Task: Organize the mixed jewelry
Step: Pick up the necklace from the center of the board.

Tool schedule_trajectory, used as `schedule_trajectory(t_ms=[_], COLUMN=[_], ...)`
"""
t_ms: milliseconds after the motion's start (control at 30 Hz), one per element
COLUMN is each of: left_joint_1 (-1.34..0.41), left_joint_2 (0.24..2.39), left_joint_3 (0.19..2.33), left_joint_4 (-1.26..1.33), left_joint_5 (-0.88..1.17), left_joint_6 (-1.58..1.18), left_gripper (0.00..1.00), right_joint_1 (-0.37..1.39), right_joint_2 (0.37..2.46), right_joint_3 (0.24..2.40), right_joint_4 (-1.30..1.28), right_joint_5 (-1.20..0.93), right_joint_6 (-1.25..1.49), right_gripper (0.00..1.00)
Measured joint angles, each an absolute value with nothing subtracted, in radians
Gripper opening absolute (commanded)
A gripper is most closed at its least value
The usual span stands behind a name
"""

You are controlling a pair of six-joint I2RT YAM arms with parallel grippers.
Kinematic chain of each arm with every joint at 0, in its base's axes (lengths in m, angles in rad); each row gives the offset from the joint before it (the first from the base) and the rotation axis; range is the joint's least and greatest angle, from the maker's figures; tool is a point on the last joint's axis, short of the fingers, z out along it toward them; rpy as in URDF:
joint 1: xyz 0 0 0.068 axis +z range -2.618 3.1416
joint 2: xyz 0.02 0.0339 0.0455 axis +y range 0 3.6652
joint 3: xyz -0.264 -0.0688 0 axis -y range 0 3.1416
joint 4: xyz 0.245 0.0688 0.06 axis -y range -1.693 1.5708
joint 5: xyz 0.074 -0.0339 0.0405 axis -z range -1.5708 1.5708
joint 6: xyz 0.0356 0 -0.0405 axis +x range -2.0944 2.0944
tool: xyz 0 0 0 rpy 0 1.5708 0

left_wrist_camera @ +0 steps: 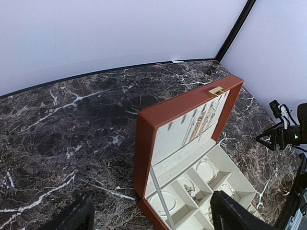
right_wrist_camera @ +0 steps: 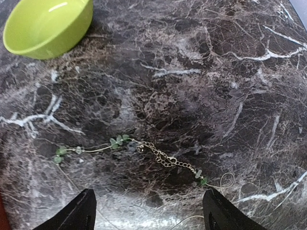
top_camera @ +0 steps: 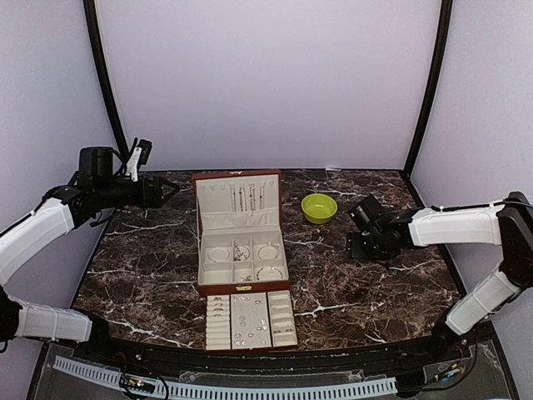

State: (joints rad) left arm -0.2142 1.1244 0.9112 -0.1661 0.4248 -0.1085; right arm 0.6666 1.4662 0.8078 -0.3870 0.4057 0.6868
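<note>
Chain (right_wrist_camera: 144,151) with green beads lies loose on desk (right_wrist_camera: 240,72), right of box (left_wrist_camera: 144,153). Right tool (right_wrist_camera: 148,207) straddles it, fingers spread, gripping nothing; we read that as pick setup. Left tool (top_camera: 166,193) hangs left of box, also spread, likely keeping clear. Sorted pieces (top_camera: 243,250) sit in box.

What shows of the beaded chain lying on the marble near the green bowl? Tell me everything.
The beaded chain is thin and gold-toned, with small clusters of pale green beads along it and a linked stretch near its middle. A fine looped wire trails from its right end. It lies flat and loosely stretched on the dark marble table, apart from the green bowl. The right arm's fingers stand open nearer the camera, not touching it.
</note>
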Motion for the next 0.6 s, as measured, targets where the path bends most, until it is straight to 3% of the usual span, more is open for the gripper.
schedule_trajectory(t_ms=[267,600], left_joint_1=[-0.214,-0.214], left_joint_2=[1.113,1.114], left_joint_3=[0.909,0.908], left_joint_4=[-0.166,-0.166], left_joint_5=[0.411,0.411], left_joint_6=[-0.107,-0.107], left_gripper=[0.84,0.83], right_joint_1=[0.590,0.543], right_joint_2=[1.547,1.586], right_joint_3=[0.760,0.751], right_joint_4=[-0.350,-0.284], right_joint_5=[0.372,0.331], right_joint_6=[0.638,0.570], right_gripper=[0.64,0.44])
